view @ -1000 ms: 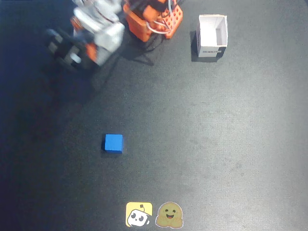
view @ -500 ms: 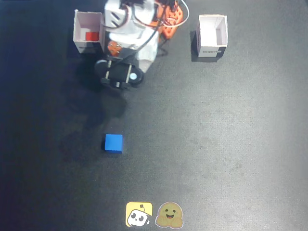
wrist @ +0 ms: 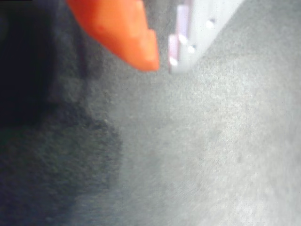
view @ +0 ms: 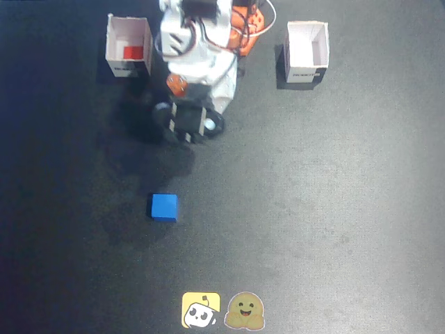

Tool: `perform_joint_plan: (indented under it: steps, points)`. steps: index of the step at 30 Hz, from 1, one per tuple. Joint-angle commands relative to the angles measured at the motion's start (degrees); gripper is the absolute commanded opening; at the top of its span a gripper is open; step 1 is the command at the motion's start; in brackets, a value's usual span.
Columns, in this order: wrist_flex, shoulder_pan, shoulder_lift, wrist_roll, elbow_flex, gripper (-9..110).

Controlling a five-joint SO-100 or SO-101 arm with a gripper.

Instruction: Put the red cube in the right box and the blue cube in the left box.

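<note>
While the red cube (view: 131, 51) already sits inside the white box (view: 128, 46) at upper left of the fixed view, the blue cube (view: 164, 207) lies alone on the dark tabletop (view: 334, 209), straight below the gripper (view: 189, 126) in that view and a touch to the left, w/ clear space between them. Cube looks roughly square-on to the frame, so no real long axis to line up on.

Gripper hangs just in front of the arm base (view: 201, 49). In the wrist view an orange finger (wrist: 123, 33) and a pale finger (wrist: 188, 35) show a narrow gap, nothing between them, so prob. nearly closed and empty, though the view is blurry.

Nothing stands btw gripper and blue cube. Second white box (view: 306, 51), upper right of the fixed view, looks empty and is well apart from the cube. Two sticker logos (view: 221, 310) near the bottom edge are out of the way.
</note>
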Motion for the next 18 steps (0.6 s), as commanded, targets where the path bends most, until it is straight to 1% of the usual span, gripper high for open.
perform_joint_plan:
  steps: [1, 6, 9, 13, 18]
  points:
    - [-2.2, -0.3, -1.1, -1.7, -0.3, 0]
    - [-4.7, -0.5, -0.1, -6.4, 2.5, 0]
    - [-5.3, -0.4, 3.0, -6.2, 4.5, 0]
    - [-5.3, 1.1, 0.7, -6.5, 1.9, 0]
    - [-6.7, 4.0, -6.9, -7.6, -2.8, 0]
